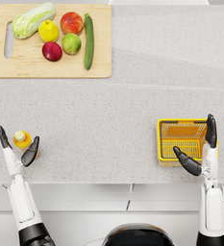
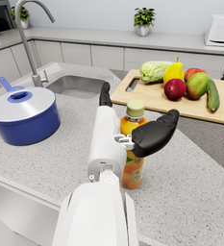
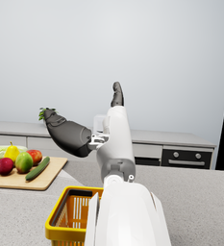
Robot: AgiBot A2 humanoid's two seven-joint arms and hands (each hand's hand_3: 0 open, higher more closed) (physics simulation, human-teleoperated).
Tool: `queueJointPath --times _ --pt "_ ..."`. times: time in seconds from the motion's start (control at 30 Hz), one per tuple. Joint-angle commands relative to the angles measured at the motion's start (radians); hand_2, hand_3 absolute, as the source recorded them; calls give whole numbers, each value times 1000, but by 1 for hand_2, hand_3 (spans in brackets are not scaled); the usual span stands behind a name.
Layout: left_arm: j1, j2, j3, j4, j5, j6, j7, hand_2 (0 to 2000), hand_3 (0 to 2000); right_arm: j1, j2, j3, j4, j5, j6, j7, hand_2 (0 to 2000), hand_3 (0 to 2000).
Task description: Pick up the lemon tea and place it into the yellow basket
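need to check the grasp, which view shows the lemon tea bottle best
The left wrist view: the lemon tea stands upright on the counter, cap and side visible, with the left hand open around it. The head view shows only its cap and shoulders from above. The right wrist view does not show it.

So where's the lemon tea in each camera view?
Head view: lemon tea at far left, between the left hand's spread fingers.
Left wrist view: centre, partly behind that hand.
Right wrist view: not in it.
Shared landmark: the cutting board with fruit, in all three.
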Motion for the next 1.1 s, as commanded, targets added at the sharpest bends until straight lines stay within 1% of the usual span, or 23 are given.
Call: queueJointPath --times 0.03,0.17,0.2,0.23,0.27,0.37,0.4,0.43,0.5,0.53,0.6,0.67,0.73,0.83,0.9,1.0,1.1 --pt "50 -5 37 130 0 0 0 0 0 12 -2 10 8 0 0 0 0 0" --pt "99 -2 47 231 0 0 0 0 0 9 -9 16 0 0 0 0 0 0" --pt "122 -3 51 276 0 0 0 0 0 7 -10 20 0 0 0 0 0 0" --pt "135 -3 50 301 0 0 0 1361 327 5 -12 23 -1 0 0 0 0 0" --pt "145 -3 48 326 0 0 0 2000 653 5 -13 22 -1 0 0 0 0 0" --pt "148 -4 31 332 1 -13 -4 2000 1633 0 -17 12 -5 0 0 0 0 0" --pt "151 -4 27 341 1 -2 -4 2000 1960 -5 -19 13 -9 0 0 0 0 0" --pt "143 -5 25 319 2 3 -5 2000 2000 -5 -20 12 -9 0 0 0 0 0" --pt "116 1 50 227 1 -35 -2 2000 2000 1 -24 38 -8 0 0 0 0 0" --pt "98 5 72 155 1 -53 -1 2000 2000 7 -27 64 -17 0 0 0 0 0" --pt "90 10 117 -19 1 -86 2 2000 2000 35 -43 155 -20 0 0 0 0 0" --pt "107 13 164 -154 1 -90 3 2000 2000 71 -75 222 -35 0 0 0 0 0" --pt "128 16 216 -271 1 -91 3 2000 2000 85 -96 285 -56 0 0 0 0 0" --pt "173 28 295 -374 1 -96 1 2000 2000 89 -106 357 -103 0 0 0 0 0" --pt "205 41 345 -407 1 -99 1 2000 2000 107 -125 398 -118 89 0 0 0 0" --pt "257 76 438 -441 1 -100 0 2000 2000 142 -161 451 -164 189 0 0 0 0" --pt "300 122 529 -470 1 -103 1 2000 2000 178 -197 498 -229 226 0 0 0 0"
